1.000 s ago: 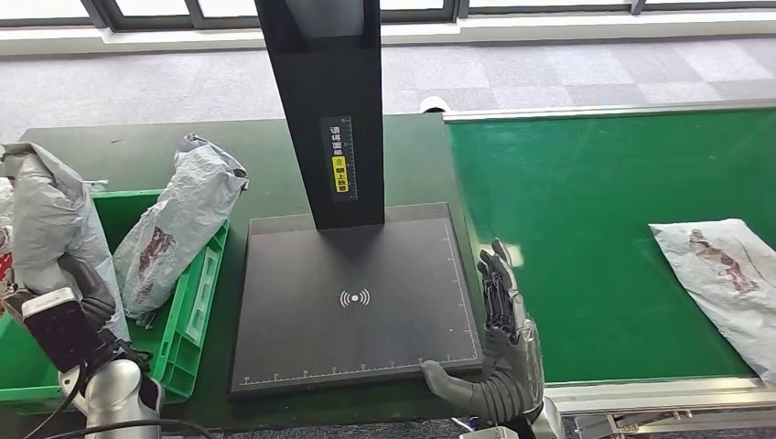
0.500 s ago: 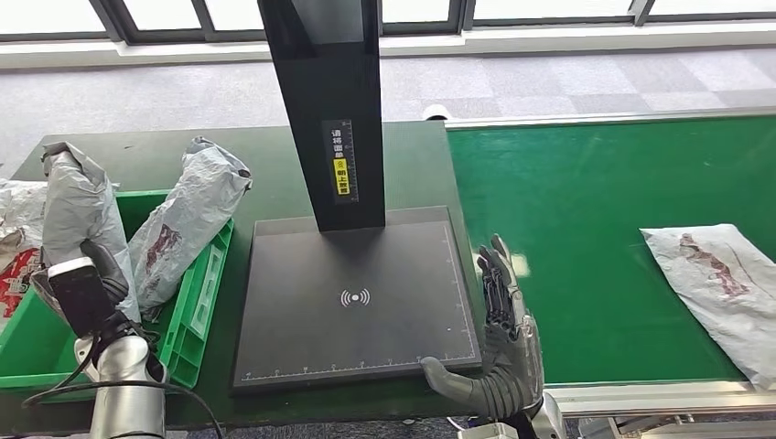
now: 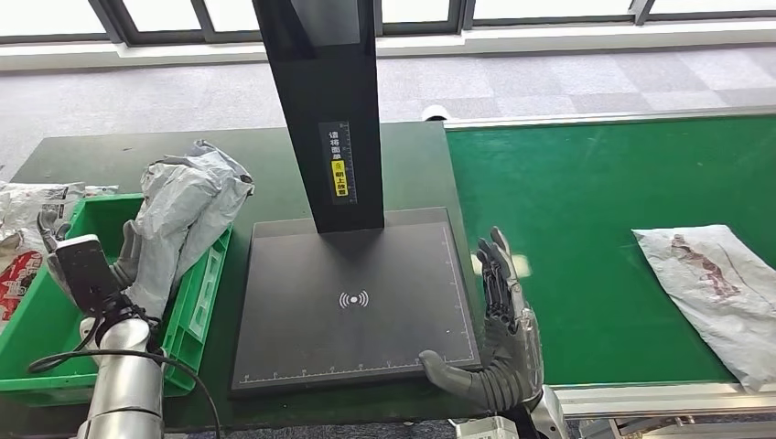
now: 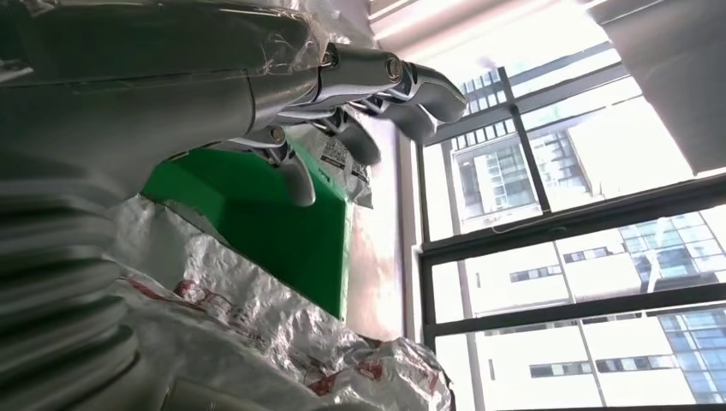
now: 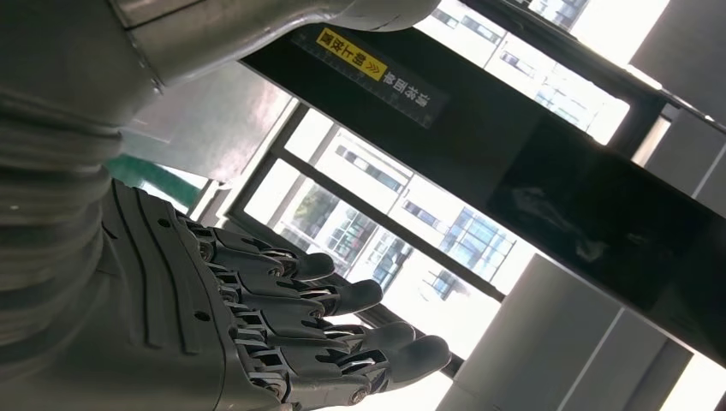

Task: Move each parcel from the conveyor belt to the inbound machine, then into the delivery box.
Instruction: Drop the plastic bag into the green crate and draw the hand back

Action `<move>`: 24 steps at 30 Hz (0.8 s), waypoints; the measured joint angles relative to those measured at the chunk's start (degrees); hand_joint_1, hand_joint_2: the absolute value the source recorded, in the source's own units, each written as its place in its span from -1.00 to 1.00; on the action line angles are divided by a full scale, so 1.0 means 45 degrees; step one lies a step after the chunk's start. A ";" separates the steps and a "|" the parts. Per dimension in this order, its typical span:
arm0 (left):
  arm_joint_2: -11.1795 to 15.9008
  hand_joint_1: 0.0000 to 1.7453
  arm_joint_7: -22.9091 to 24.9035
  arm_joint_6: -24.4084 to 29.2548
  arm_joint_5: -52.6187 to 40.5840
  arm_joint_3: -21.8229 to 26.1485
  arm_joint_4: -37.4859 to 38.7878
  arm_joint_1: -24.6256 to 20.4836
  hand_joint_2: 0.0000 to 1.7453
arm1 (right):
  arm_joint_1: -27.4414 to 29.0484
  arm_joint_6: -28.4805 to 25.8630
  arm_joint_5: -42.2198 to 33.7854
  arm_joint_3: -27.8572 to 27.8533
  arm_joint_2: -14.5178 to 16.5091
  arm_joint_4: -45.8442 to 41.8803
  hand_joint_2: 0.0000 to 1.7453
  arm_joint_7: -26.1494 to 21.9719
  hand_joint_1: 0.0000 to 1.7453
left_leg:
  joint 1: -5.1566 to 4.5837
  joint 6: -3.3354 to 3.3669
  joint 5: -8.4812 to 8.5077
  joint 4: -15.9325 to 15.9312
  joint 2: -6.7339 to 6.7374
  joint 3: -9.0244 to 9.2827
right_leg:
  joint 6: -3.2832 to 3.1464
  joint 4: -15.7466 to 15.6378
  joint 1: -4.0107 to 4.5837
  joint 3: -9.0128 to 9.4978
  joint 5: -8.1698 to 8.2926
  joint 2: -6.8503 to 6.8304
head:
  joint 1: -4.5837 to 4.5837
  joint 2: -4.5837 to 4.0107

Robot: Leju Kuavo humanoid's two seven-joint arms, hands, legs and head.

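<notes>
Meanwhile, a grey parcel (image 3: pixel 178 224) has been released by the left hand (image 3: pixel 128 261) in the green box; the right hand (image 3: pixel 499 352) is being kept open beside the scanner plate's (image 3: pixel 352 302) edge.

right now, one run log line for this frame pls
left robot hand: open over green bin, grey parcel released | right robot hand: open beside scanner plate | conveyor: one parcel waiting
</notes>
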 joint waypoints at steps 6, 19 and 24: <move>-0.0208 -1.00 -0.0249 -0.0787 0.1281 0.0000 -0.0553 0.0347 -1.00 | -0.0073 -0.0101 0.0033 -0.0056 0.0006 0.0107 1.00 -0.0002 -1.00 | 0.0001 -0.0006 -0.0019 -0.0002 0.0004 0.0026 | -0.0003 0.0000 -0.0002 0.0021 -0.0017 0.0005 | -0.0001 0.0000; -0.0890 -1.00 -0.0274 -0.0362 0.1316 -0.0744 -0.2708 0.1567 -1.00 | -0.0073 -0.0192 0.0117 -0.0226 0.0117 0.0232 1.00 -0.0011 -1.00 | -0.0016 0.0023 -0.0068 0.0006 0.0016 0.0000 | 0.0016 -0.0013 -0.0016 -0.0014 -0.0031 0.0035 | 0.0000 0.0000; -0.0975 -1.00 -0.0255 -0.0237 0.1233 -0.0866 -0.2886 0.1766 -1.00 | -0.0073 -0.0192 0.0124 -0.0244 0.0143 0.0234 1.00 -0.0011 -1.00 | -0.0015 0.0022 -0.0067 0.0005 0.0019 -0.0003 | 0.0016 -0.0012 -0.0011 -0.0022 -0.0031 0.0036 | -0.0001 0.0000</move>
